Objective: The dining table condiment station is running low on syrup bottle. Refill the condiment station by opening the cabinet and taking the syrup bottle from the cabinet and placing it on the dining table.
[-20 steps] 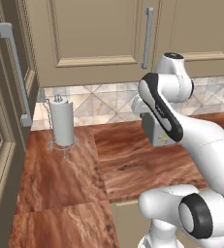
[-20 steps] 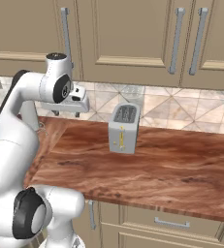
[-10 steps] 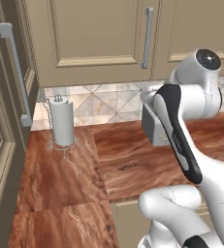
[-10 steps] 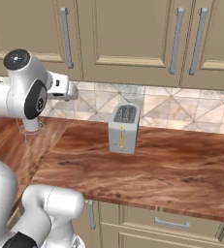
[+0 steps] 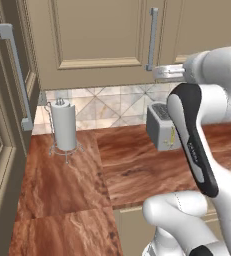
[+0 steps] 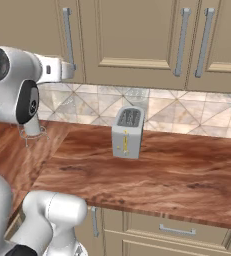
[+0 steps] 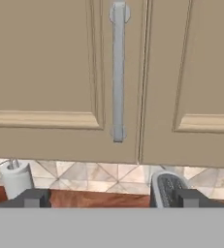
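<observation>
Gripper raised in front of the closed cabinet door, jaws spread wide and empty.

The cabinet (image 7: 45, 77) is shut, so the syrup bottle probably stands behind it; the grey bar handle (image 7: 118, 72) runs along the door's right edge, beside the seam to the neighbouring door (image 7: 196, 77). The worktop (image 6: 152, 170) below lies mostly bare out to its front edge. On it stand the toaster (image 6: 127, 132) and the paper towel holder (image 5: 64, 127), well apart. The gripper (image 7: 112, 198) hangs above them. Since a second ago the arm has lifted toward the handle and the jaws have stayed wide.
</observation>
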